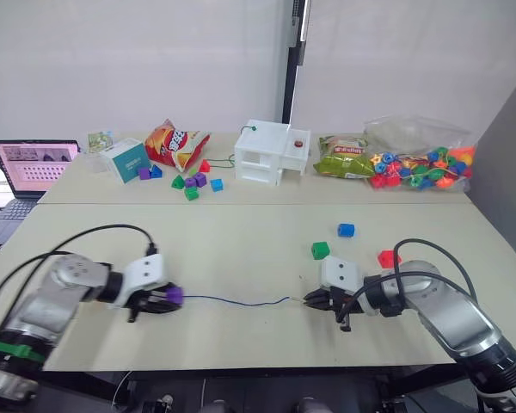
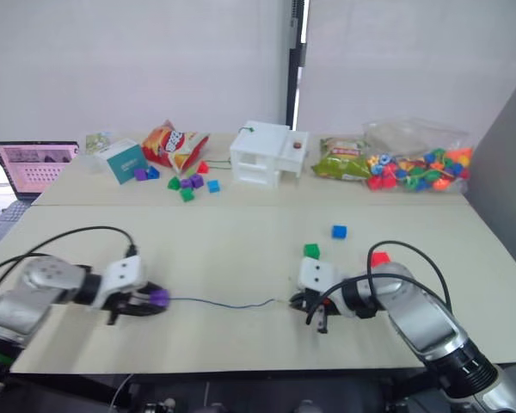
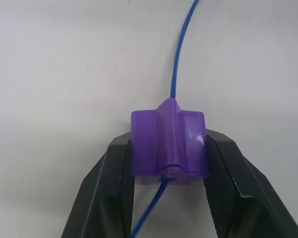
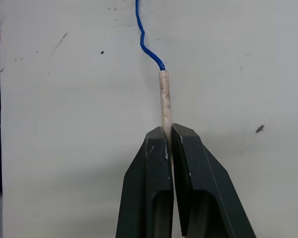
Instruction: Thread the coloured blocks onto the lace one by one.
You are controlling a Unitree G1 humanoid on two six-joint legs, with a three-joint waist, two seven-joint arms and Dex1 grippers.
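Two pale tables stand end to end before a white wall, and the near table (image 1: 241,258) carries the work. On it the left gripper (image 1: 159,300) is clamped on the purple block (image 3: 168,144), one black finger on each side. The lace (image 1: 232,301) runs through the block, going in at one face and coming out at the other, then lies across the tabletop toward the right gripper (image 1: 314,299). That gripper's fingers are pinched together on the lace's stiff pale tip (image 4: 164,101), which sticks out past the fingertips to where the blue cord begins.

Near the right arm, three loose blocks sit on the table: the green block (image 1: 320,250), the blue block (image 1: 346,230) a little farther back, and the red block (image 1: 388,258) just beside the arm's cable.

On the far table lie a red-orange snack bag (image 1: 176,144), a green snack bag (image 1: 344,158), a teal box (image 1: 125,159), a small white drawer unit (image 1: 271,151), some small scattered blocks (image 1: 193,181) and a clear bag of beads (image 1: 421,163). Printing on the bags and box is too small to read. An open laptop (image 1: 30,168) sits at the left.
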